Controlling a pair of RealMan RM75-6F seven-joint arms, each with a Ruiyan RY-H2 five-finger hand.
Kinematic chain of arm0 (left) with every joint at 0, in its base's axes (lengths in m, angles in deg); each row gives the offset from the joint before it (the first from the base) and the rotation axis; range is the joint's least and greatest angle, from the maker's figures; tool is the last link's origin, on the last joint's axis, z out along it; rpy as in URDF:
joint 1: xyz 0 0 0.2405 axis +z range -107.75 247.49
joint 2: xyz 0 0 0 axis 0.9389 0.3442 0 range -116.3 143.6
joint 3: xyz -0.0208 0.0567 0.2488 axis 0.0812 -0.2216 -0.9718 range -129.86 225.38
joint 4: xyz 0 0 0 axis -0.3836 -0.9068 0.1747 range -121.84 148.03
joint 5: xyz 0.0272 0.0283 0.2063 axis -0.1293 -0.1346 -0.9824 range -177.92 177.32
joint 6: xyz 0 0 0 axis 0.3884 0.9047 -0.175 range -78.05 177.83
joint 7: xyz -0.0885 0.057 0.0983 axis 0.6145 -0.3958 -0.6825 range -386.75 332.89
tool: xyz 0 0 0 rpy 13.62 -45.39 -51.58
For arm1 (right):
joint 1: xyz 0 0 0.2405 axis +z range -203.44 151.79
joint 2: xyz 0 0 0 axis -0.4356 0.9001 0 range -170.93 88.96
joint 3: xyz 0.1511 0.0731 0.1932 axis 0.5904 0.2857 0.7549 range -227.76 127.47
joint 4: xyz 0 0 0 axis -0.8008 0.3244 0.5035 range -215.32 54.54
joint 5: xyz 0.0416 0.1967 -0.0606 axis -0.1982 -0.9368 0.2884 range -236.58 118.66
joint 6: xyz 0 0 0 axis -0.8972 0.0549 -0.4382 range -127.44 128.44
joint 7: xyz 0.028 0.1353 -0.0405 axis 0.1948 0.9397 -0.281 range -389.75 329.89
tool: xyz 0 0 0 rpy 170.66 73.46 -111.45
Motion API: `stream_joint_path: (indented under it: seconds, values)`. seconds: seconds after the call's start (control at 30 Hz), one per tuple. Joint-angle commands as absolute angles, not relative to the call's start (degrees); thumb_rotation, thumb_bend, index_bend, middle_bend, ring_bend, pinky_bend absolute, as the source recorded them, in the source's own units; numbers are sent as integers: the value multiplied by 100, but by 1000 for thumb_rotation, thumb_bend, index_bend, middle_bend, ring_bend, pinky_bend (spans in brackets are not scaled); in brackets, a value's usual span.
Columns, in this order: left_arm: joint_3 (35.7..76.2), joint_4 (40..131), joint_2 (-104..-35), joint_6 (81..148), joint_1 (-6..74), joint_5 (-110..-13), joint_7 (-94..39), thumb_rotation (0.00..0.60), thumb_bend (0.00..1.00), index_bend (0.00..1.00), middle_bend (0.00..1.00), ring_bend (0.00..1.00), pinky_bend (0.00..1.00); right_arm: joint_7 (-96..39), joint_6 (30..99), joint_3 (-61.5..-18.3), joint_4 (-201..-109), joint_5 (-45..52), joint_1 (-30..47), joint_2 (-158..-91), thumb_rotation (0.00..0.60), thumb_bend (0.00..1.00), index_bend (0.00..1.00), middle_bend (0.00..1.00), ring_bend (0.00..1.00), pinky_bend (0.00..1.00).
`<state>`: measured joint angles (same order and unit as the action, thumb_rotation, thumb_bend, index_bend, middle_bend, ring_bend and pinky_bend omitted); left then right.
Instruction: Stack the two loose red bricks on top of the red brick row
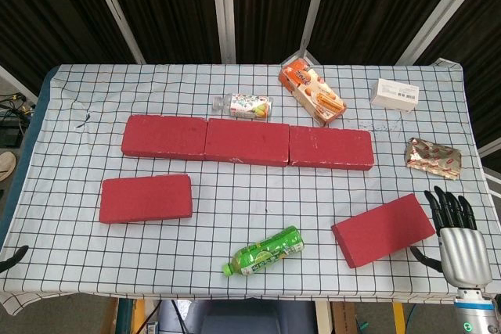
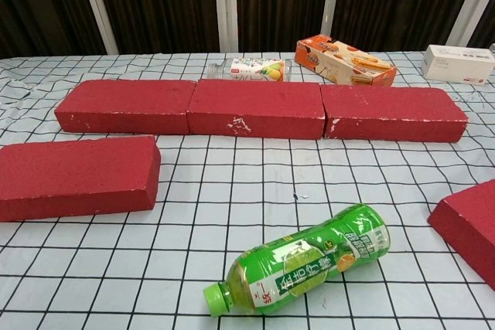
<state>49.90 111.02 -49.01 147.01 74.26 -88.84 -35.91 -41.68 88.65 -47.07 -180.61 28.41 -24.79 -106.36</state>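
Two loose bricks lie flat on the tabletop (image 1: 70, 107), none stacked on the row (image 1: 247, 142).

The right brick (image 1: 383, 230) sits just left of the right hand (image 1: 458, 234), whose fingers are spread, empty; the left brick (image 1: 145, 198) lies well apart, with a bottle (image 1: 264, 252) between.

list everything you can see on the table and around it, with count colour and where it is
brick row: three bricks end to end, red, across the table's middle
loose brick, left: one, red, in front of the row's left end
loose brick, right: one, red, angled, front right
green bottle: one, lying on its side, front centre
clear bottle: one, colourful label, lying behind the row
snack box: one, orange, behind the row
white box: one, far right
foil packet: one, gold and red, right edge
table: one, white cloth with black grid
right hand: black fingers apart, holding nothing, beside the right loose brick
left hand: only a dark tip at the left edge
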Motion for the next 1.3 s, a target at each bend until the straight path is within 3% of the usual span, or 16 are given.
stream_joint_path:
  seconds: [0.03, 0.63, 0.97, 1.3]
  values:
    - [4998, 11096, -4896, 14703, 7431, -8868, -3576, 600, 74, 1, 0, 0, 136, -4173, 8844, -4703, -18056, 2833, -2465, -10646, 600, 171, 0, 0, 0, 0]
    - [4981, 11154, -4932, 14579, 7369, -8914, -3715, 600, 74, 0, 0, 0, 136, -4106, 8637, -4785, -17997, 2826, -2406, -10608, 600, 172, 0, 0, 0, 0]
    - [5022, 11155, -4918, 14617, 7392, -8854, -3618, 600, 74, 0, 0, 0, 136, -3402, 7473, -4900, -17285, 3131, -1697, -9954, 600, 172, 0, 0, 0, 0]
    - [5007, 11187, -4990, 14510, 7333, -8871, -3837, 600, 74, 0, 0, 0, 136, -3289, 6805, -5152, -16154, 3824, -1063, -9842, 600, 171, 0, 0, 0, 0]
